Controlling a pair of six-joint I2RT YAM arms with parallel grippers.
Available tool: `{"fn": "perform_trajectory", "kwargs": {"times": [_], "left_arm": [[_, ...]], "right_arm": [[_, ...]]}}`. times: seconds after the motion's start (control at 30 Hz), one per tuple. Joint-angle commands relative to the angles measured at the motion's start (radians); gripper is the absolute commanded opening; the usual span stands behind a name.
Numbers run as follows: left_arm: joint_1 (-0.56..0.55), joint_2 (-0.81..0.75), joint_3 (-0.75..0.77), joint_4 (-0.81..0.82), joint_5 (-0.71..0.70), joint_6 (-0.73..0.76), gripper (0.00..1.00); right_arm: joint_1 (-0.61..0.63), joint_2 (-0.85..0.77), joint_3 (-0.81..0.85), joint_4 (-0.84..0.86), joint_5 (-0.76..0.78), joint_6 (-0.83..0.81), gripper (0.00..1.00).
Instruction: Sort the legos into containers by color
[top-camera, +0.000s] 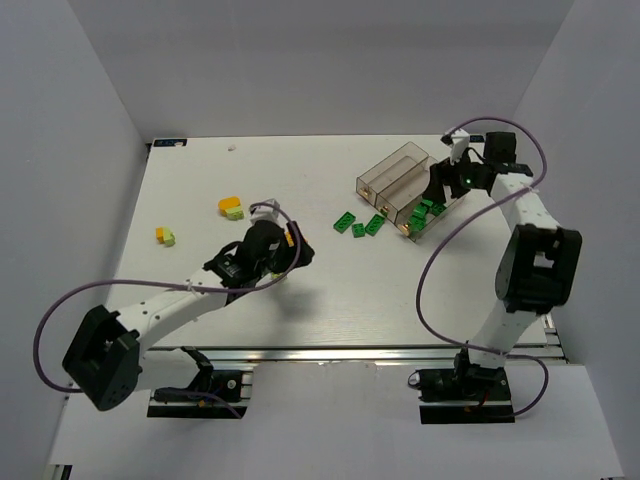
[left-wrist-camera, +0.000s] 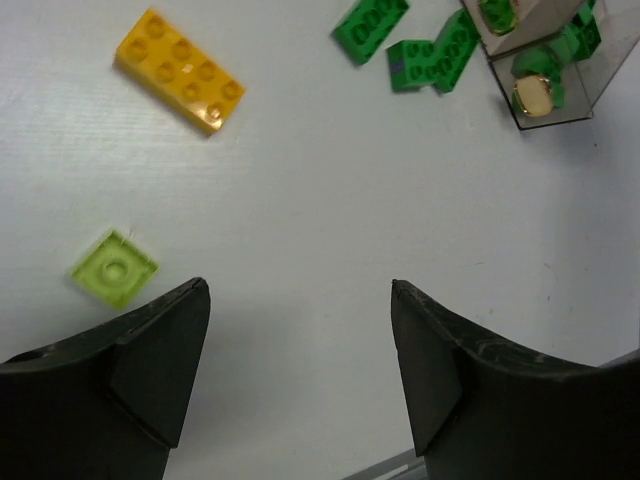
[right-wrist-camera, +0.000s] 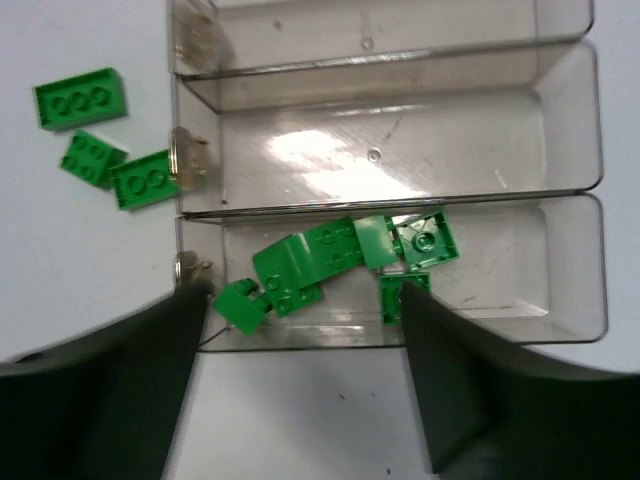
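Three dark green studded plastic bricks (right-wrist-camera: 90, 158) lie loose on the white table (top-camera: 300, 170), just beside the open end of the clear smoky three-bin container (right-wrist-camera: 570, 120). Several more dark green bricks (right-wrist-camera: 330, 255) already sit in the bin nearest your right gripper (right-wrist-camera: 305, 390), whose jaws stand wide apart above that bin with nothing between them. Your left gripper (left-wrist-camera: 300, 340) is likewise spread wide and empty, hovering over bare table. A pale lime square plate (left-wrist-camera: 114, 268) lies just beside its left finger, and an orange-yellow eight-stud brick (left-wrist-camera: 180, 70) lies further out. Judge all of these as light, rigid and glossy: they will not crush, but they will likely skate or twist if you catch a corner. Take the long brick across its two long flat walls, at the middle. The lime plate is thin and low, so expect to bring the fingertips right down to the table and pinch two opposite edges squarely. The container looks light too; a nudge may shift it
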Motion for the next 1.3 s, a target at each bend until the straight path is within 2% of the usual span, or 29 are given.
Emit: {"fn": "perform_trajectory", "kwargs": {"times": [0.0, 0.1, 0.17, 0.2, 0.23, 0.27, 0.3, 0.4, 0.47, 0.53, 0.6, 0.67, 0.77, 0.97, 1.27], "left_arm": [[0.002, 0.076, 0.144, -0.001, 0.063, 0.198, 0.82], [0.002, 0.208, 0.294, -0.049, 0.097, 0.322, 0.82], [0.002, 0.321, 0.375, -0.086, 0.115, 0.385, 0.81], [0.002, 0.361, 0.461, -0.131, 0.120, 0.442, 0.80], [0.002, 0.401, 0.504, -0.158, 0.124, 0.473, 0.79], [0.002, 0.438, 0.543, -0.175, 0.138, 0.502, 0.74], [0.002, 0.510, 0.617, -0.220, 0.138, 0.548, 0.73], [0.002, 0.626, 0.730, -0.276, 0.118, 0.615, 0.70], [0.002, 0.673, 0.771, -0.290, 0.110, 0.642, 0.69], [0.002, 0.740, 0.836, -0.308, 0.110, 0.671, 0.69], [0.002, 0.786, 0.885, -0.339, 0.103, 0.691, 0.70], [0.002, 0.857, 0.957, -0.366, 0.084, 0.702, 0.70], [0.002, 0.928, 1.037, -0.412, 0.040, 0.720, 0.71], [0.002, 1.007, 1.101, -0.419, 0.037, 0.755, 0.72], [0.000, 1.066, 1.135, -0.428, 0.029, 0.792, 0.72]], "right_arm": [[-0.005, -0.215, -0.089, 0.109, -0.142, -0.120, 0.89], [-0.006, -0.322, -0.263, 0.285, -0.163, -0.093, 0.89], [-0.011, -0.319, -0.239, 0.161, -0.253, -0.182, 0.88], [-0.011, -0.282, -0.199, 0.058, -0.363, -0.326, 0.71], [-0.011, -0.259, -0.155, -0.061, -0.415, -0.414, 0.60], [-0.011, -0.233, -0.109, -0.292, -0.458, -0.491, 0.48], [-0.011, -0.190, -0.046, -0.373, -0.520, -0.546, 0.35], [-0.011, -0.171, -0.028, -0.481, -0.547, -0.594, 0.16], [-0.011, -0.203, -0.059, -0.437, -0.541, -0.567, 0.17], [-0.011, -0.242, -0.128, -0.370, -0.533, -0.518, 0.27], [-0.011, -0.297, -0.171, -0.273, -0.523, -0.450, 0.34], [-0.009, -0.322, -0.199, -0.245, -0.522, -0.424, 0.37], [-0.011, -0.319, -0.189, -0.250, -0.529, -0.412, 0.37], [-0.011, -0.308, -0.191, -0.216, -0.529, -0.367, 0.38], [-0.011, -0.305, -0.194, -0.182, -0.527, -0.335, 0.38]]}}
